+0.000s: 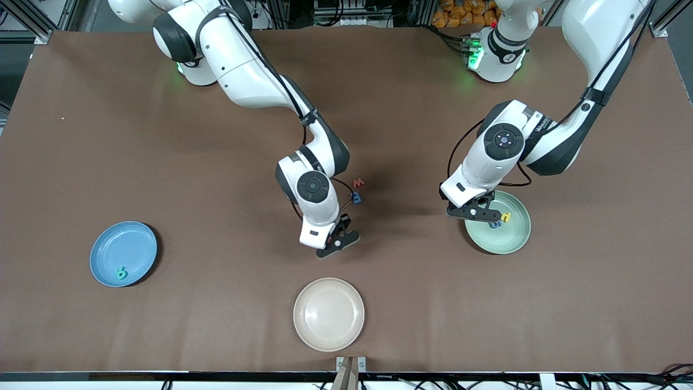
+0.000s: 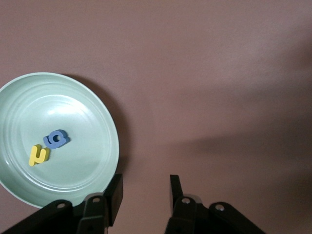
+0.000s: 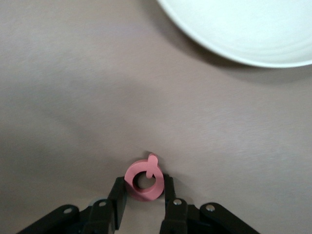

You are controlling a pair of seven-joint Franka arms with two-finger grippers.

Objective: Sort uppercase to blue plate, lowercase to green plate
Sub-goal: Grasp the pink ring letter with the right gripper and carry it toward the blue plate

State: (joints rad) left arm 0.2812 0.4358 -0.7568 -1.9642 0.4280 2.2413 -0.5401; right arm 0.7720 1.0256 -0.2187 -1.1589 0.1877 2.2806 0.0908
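Observation:
My right gripper (image 3: 144,187) is shut on a red Q (image 3: 145,181), its fingers pressed on both sides of the ring, low at the table between the cream plate and the arm. In the front view this gripper (image 1: 338,244) hides the Q. The blue plate (image 1: 116,244) at the right arm's end holds a teal-green letter (image 1: 122,273). The green plate (image 1: 511,238) holds a blue g (image 1: 495,223) and a small yellow letter (image 1: 506,217). My left gripper (image 1: 476,212) hangs over that plate's edge. Its fingers (image 2: 115,187) stand open and empty beside the green plate (image 2: 73,107), blue g (image 2: 56,139) and yellow letter (image 2: 38,155).
A red letter (image 1: 358,183) and a small blue letter (image 1: 356,198) lie on the brown table beside the right arm's wrist. A cream-white plate (image 1: 328,314) sits nearest the front camera, its rim (image 3: 253,29) showing in the right wrist view.

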